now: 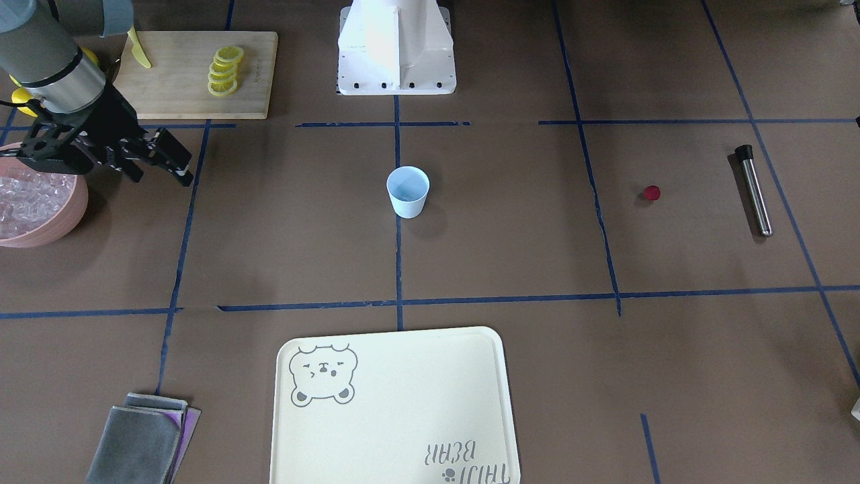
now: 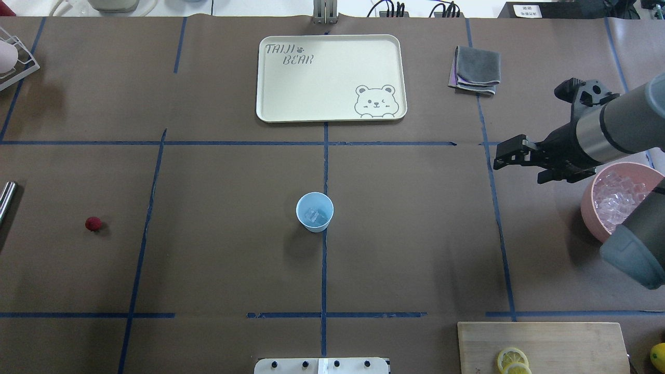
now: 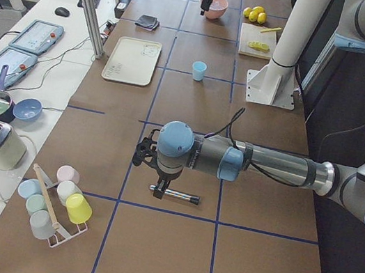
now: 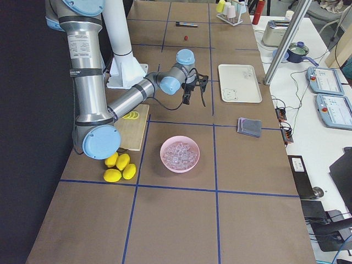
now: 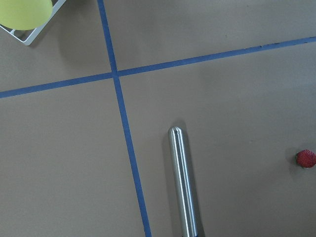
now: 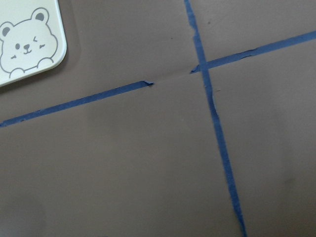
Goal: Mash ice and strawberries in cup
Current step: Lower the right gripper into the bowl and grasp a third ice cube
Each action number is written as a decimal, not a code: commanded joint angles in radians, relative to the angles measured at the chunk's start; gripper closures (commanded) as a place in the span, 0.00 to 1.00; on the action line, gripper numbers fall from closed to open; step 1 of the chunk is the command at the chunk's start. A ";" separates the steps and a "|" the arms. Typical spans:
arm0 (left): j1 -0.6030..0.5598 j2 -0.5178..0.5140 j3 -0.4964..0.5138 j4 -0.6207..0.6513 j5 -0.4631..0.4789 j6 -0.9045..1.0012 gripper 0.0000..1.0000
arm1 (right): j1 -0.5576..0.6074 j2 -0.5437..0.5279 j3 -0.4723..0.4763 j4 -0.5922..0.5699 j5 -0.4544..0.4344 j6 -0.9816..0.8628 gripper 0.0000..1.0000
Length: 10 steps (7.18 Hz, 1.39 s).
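Note:
The pale blue cup [image 1: 408, 191] stands at the table's middle, with a few clear ice cubes [image 2: 313, 214] in it. More ice [image 2: 615, 200] fills a pink bowl [image 1: 47, 232]. One small dark-red strawberry [image 2: 93, 224] lies alone on the table; it also shows in the left wrist view [image 5: 305, 158]. My right gripper [image 1: 160, 176] is open and empty, in the air beside the bowl, well to the cup's side. My left gripper [image 3: 159, 175] shows only in the exterior left view, above a metal rod [image 5: 182, 182]; it is open and empty.
A cream bear tray [image 2: 270, 78] lies beyond the cup. Folded grey cloths [image 2: 475, 70] lie near it. A wooden board [image 1: 181, 94] holds lemon slices [image 1: 225, 70] and a yellow knife. Whole lemons [image 4: 118, 166] and a rack of cups [image 3: 57, 203] sit at the table's ends.

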 commanded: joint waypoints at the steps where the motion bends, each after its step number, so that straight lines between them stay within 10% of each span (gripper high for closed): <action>1: 0.000 0.000 0.003 0.000 0.000 0.000 0.00 | 0.117 -0.142 0.001 0.000 0.017 -0.320 0.00; 4: 0.002 0.000 0.002 0.000 0.000 0.000 0.00 | 0.300 -0.192 -0.131 0.000 0.154 -0.549 0.00; 10: 0.002 0.000 0.005 0.001 0.000 0.000 0.00 | 0.233 -0.222 -0.222 0.000 0.124 -0.718 0.00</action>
